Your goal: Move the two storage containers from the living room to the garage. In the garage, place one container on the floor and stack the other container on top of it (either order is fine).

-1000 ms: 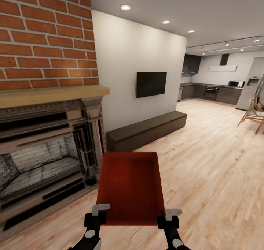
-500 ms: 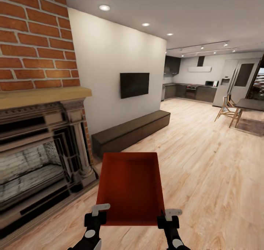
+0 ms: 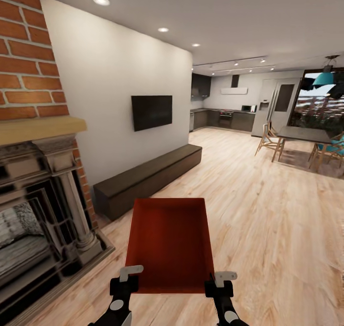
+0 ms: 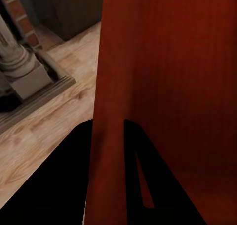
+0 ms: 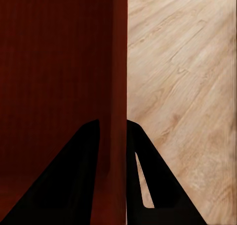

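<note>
I hold one red-orange storage container (image 3: 169, 245) level in front of me, above the living room's light wood plank floor (image 3: 267, 230). My left gripper (image 3: 125, 284) is shut on the container's near left wall (image 4: 106, 136), one dark finger on each side of it. On the near right wall (image 5: 118, 111) my right gripper (image 3: 219, 286) is shut in the same way. The container is open-topped and looks empty.
A dark ornate fireplace (image 3: 38, 221) under red brick stands close on my left. A long dark bench (image 3: 148, 178) runs along the white wall below a wall-mounted screen (image 3: 152, 111). A dining table with chairs (image 3: 306, 142) stands far right, a kitchen (image 3: 224, 118) beyond.
The whole view has swung to the right: fireplace and bench slid leftward, and the dining table with chairs came into sight. The container and both grippers kept their places in the view.
</note>
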Tool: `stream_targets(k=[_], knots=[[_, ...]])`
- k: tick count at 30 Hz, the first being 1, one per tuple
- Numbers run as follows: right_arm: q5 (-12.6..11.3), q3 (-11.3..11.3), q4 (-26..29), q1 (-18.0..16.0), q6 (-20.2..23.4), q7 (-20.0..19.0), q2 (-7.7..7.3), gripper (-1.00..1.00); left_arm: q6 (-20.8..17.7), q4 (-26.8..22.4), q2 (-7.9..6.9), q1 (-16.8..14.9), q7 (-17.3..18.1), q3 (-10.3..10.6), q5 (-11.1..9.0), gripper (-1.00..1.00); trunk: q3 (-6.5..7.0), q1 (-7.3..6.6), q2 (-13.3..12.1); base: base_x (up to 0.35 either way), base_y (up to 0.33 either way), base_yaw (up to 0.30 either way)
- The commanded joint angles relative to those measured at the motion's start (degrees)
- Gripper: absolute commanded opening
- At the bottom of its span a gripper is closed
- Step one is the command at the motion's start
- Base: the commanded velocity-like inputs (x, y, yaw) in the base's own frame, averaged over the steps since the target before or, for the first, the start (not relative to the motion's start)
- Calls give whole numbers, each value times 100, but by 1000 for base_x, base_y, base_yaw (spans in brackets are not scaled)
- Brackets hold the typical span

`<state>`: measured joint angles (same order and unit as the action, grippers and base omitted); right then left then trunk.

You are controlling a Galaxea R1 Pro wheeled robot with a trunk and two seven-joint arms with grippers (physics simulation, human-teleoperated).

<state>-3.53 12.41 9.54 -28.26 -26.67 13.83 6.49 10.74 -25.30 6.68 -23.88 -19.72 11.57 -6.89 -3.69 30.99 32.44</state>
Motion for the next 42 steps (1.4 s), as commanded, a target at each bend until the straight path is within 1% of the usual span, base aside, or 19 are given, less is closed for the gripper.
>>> stream_targets(k=[1,42], knots=[[-69,-37,10,-13,-66,80,1,-100,-301,17,0,-2,-41,56,-118,-100,-10,5,9,321,0,-275],[-69,-35,13,-13,-108,76,0,-100,-309,17,-9,-2,-32,56,-113,-100,-10,5,9,321,0,-276]])
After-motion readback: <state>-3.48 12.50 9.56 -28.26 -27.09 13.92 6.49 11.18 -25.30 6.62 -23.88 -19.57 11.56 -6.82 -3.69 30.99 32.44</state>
